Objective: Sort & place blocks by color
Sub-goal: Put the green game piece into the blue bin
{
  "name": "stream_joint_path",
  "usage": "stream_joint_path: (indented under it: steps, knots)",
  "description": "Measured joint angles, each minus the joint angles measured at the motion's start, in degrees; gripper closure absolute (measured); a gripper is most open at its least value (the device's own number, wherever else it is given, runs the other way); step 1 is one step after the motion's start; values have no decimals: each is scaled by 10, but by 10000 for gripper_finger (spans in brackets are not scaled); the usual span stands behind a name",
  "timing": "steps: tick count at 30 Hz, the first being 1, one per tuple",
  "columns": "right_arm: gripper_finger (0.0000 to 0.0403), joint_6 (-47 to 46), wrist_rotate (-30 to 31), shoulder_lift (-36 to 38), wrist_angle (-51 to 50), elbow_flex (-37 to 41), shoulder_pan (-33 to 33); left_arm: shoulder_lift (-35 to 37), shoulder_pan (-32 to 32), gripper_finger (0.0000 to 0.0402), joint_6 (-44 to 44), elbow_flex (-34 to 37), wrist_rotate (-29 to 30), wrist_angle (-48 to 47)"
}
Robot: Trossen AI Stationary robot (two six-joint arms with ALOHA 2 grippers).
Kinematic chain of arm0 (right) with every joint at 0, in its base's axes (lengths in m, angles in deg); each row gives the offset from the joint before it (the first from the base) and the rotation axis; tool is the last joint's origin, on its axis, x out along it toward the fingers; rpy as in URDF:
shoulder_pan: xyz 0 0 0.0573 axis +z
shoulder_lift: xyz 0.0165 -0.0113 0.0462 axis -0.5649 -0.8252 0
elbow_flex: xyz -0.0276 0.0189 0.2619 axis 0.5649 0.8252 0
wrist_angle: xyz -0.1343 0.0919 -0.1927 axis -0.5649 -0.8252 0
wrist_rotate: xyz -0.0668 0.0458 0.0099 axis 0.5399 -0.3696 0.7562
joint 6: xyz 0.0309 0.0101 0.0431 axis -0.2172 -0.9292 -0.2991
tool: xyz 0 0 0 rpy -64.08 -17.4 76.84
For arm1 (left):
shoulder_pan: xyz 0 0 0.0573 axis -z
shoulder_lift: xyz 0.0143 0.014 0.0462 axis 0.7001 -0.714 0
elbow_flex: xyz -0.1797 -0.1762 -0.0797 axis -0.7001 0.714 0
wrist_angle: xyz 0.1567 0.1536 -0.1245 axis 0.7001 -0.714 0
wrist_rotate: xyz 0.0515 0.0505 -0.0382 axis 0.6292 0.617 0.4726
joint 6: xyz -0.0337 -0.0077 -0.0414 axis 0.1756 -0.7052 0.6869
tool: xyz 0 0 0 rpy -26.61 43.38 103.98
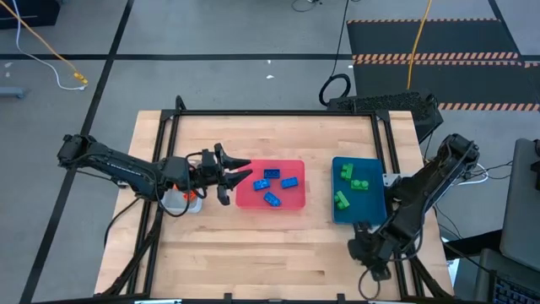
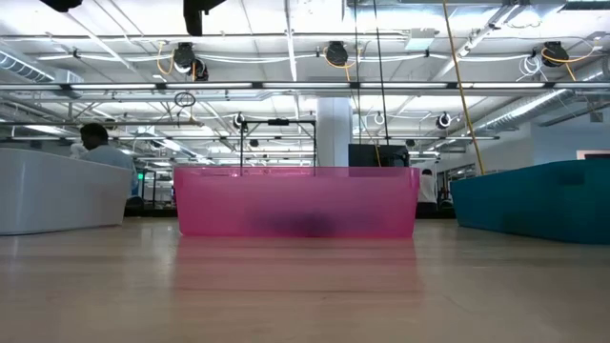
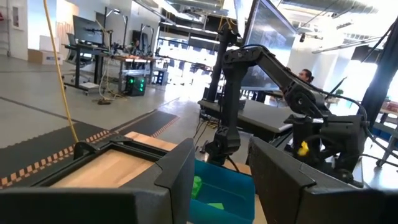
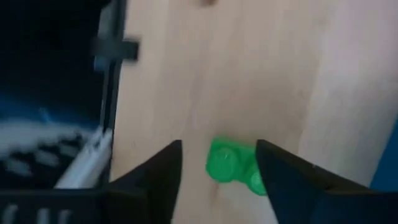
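a green block (image 4: 233, 167) lies on the bare wood just before the right gripper (image 4: 217, 180), whose fingers stand apart with nothing held, near the teal tray (image 1: 374, 181). the left gripper (image 1: 239, 175) hovers part-open at the pink tray (image 1: 295, 167), which holds blue blocks (image 1: 278, 184).

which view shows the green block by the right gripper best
The right wrist view: the green block lies on the wood between that gripper's open fingers, studs visible. In the high view the right gripper covers that spot, so the block is hidden. The low view and left wrist view don't show it.
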Motion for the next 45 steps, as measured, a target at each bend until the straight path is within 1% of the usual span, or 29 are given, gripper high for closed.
stream_joint_path:
  steps: [3,6,9,14,19,26,34,41,45]
  knots:
    - [168,105,-1,-2,1,0,22,0,0,250,-1,0,0,0]
    - [148,218,-1,-9,5,0,35,0,0,250,-1,0,0,0]
    - [143,297,1,-24,4,0,38,0,0,250,-1,0,0,0]
    - [146,416,1,-62,-21,0,38,0,0,250,-1,0,1,0]
    - [146,497,1,-101,-68,0,38,0,0,250,-1,0,1,0]
    - [147,533,43,-114,-37,0,36,0,0,250,-7,0,1,0]
    - [147,534,63,-114,-27,1,36,0,-1,250,-3,0,1,0]
    - [147,535,73,-112,19,31,36,0,-1,250,-3,0,1,0]
    - [162,529,74,-112,42,35,36,0,-1,250,-4,0,1,0]
